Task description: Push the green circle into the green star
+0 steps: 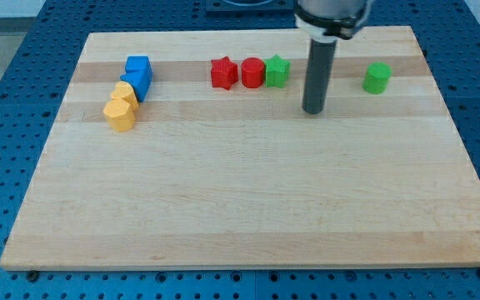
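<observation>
The push has not been made yet, going by how things lie: the green circle [377, 77] sits alone near the view's top right of the wooden board [240, 200], well apart from the green star [277, 72], which stands touching the red circle [252, 73] with the red star [223, 72] just beyond it toward the view's left. My tip [312, 110] rests on the board between the two green blocks, nearer the star and a little toward the view's bottom of their line, touching neither. There are no jaws on this arm, only the straight rod, so it holds nothing and can only shove. The green circle lies to the view's right of my tip and slightly higher in the view. To do the job, I judge the tip must get round to the far right side of the circle and drive it leftward. A blue pair [137, 75] and a yellow pair [122, 107] sit far off at the view's left, out of the way.
</observation>
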`<state>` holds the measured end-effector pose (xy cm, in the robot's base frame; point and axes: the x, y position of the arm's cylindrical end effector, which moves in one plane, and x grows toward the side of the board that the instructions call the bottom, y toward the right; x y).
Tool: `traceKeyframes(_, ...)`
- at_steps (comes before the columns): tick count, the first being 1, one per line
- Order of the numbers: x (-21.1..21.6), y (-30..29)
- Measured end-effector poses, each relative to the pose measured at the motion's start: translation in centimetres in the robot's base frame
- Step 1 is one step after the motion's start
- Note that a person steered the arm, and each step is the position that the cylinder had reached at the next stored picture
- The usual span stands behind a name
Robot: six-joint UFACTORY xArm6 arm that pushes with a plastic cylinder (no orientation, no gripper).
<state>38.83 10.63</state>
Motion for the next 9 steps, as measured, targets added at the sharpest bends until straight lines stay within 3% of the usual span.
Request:
traceKeyframes(3,0.0,9.9)
traceKeyframes(9,-5.4,11.7)
